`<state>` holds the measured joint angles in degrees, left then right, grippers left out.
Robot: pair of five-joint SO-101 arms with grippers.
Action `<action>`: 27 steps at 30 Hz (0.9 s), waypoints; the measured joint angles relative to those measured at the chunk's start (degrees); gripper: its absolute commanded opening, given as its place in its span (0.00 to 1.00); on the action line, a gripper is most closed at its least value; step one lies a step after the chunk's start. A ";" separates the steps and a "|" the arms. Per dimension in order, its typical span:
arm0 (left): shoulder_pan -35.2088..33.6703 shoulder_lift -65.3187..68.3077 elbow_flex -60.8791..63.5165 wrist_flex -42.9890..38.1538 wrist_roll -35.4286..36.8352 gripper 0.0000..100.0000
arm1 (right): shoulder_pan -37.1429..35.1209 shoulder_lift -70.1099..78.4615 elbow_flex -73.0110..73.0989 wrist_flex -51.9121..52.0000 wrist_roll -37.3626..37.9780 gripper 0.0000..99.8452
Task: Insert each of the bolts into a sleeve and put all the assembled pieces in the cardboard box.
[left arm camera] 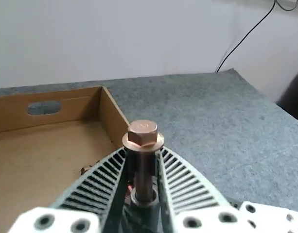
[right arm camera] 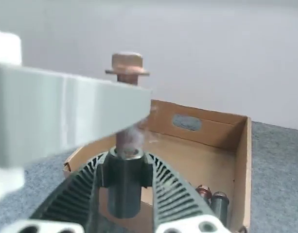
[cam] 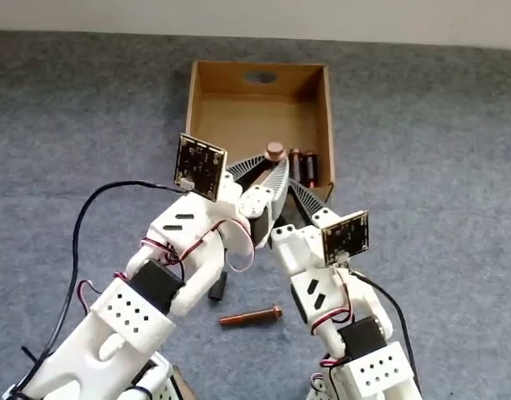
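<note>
Now the left gripper [left arm camera: 143,158] pinches the copper six-sided-head bolt [left arm camera: 143,137] upright, its tip in the dark round sleeve [right arm camera: 123,187] squeezed by the right gripper [right arm camera: 124,167], above the near end of the brown cardboard box [cam: 191,112]. Keep both lined up and push down slowly.

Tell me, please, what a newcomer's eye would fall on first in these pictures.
At the cardboard box's near side, the left gripper holds a copper bolt upright, while the right gripper holds a dark sleeve around its lower end. A second bolt lies on the grey table between the arms, and assembled pieces lie against the box's right wall.
</note>
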<state>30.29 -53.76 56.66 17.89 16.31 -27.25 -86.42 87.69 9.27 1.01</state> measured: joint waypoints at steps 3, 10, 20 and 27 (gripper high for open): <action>0.00 -1.85 0.00 2.46 0.00 0.01 | -0.09 0.00 0.00 0.00 0.00 0.01; -0.09 -6.15 0.00 10.02 -0.35 0.12 | -0.18 0.00 0.00 0.00 0.00 0.01; 0.00 -6.33 -0.18 13.63 -0.26 0.17 | 0.26 0.00 0.26 0.00 0.00 0.01; 0.00 -9.76 -6.42 19.78 -0.26 0.04 | 0.09 0.00 0.35 0.00 0.00 0.01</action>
<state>30.29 -63.52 50.24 37.67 16.04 -27.16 -86.42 88.04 9.27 1.01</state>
